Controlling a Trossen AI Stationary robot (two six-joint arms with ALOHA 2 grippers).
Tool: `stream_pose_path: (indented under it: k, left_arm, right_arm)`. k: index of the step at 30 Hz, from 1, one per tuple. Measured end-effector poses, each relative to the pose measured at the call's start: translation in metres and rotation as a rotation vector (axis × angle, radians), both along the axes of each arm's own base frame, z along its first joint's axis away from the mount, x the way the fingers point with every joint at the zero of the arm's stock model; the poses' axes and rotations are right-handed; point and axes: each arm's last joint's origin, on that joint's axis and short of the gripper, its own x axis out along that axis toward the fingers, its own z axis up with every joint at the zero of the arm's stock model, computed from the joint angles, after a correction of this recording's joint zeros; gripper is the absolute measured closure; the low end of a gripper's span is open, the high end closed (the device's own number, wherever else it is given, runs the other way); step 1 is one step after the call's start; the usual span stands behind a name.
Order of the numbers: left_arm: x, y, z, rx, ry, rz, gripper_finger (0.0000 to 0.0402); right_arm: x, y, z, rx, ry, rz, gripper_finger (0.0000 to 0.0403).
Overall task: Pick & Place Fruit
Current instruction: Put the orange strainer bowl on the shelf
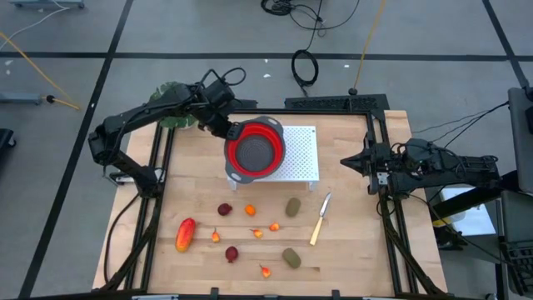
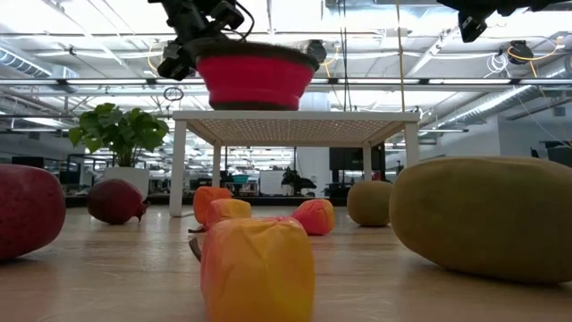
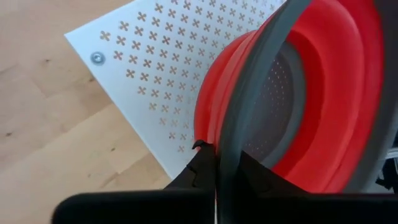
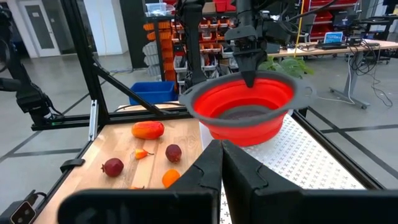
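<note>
My left gripper (image 1: pixel 223 129) is shut on the red, grey-rimmed bowl (image 1: pixel 255 148), which hangs over the left part of a white perforated stand (image 1: pixel 300 154). Nearer on the table lie the fruit. The elongated red-orange piece (image 1: pixel 185 234) is at the left. There are two dark red round pieces (image 1: pixel 224 209) (image 1: pixel 231 253), two olive ovals (image 1: pixel 293 206) (image 1: pixel 291 257) and several tiny orange pieces around (image 1: pixel 257 232). The pale-handled knife (image 1: pixel 321 218) lies to their right. My right gripper (image 1: pixel 343 161) waits shut at the table's right edge, pointing left. My left gripper pinches the bowl's grey rim (image 3: pixel 231 137) at its far-left side, one finger (image 3: pixel 252 177) inside the bowl and one (image 3: pixel 202 174) outside. The fingers come down from above, slanting from the far left (image 4: pixel 249 68). The bowl (image 4: pixel 245 109) sits open side up, about level, just above the stand.
The white stand (image 2: pixel 295 116) rises on legs at mid-table, far of the fruit. A green potted plant (image 1: pixel 173 104) stands at the far left corner. Black frame rails run along the left and right table edges. Bare wood shows between the fruit pieces and near the knife.
</note>
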Motion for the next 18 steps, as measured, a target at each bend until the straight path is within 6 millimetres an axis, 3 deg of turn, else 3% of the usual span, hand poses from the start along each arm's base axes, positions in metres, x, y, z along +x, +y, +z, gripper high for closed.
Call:
stream_pose_path:
  k: [11, 18]
  left_arm:
    - [0.016, 0.002, -0.019, -0.034, 0.063, -0.020, 0.0354]
    - [0.013, 0.003, -0.016, 0.010, 0.074, 0.005, 0.0353]
  right_arm:
    - [0.000, 0.000, 0.001, 0.001, -0.005, 0.000, 0.0403]
    - [0.000, 0.000, 0.000, 0.003, -0.004, -0.001, 0.0403]
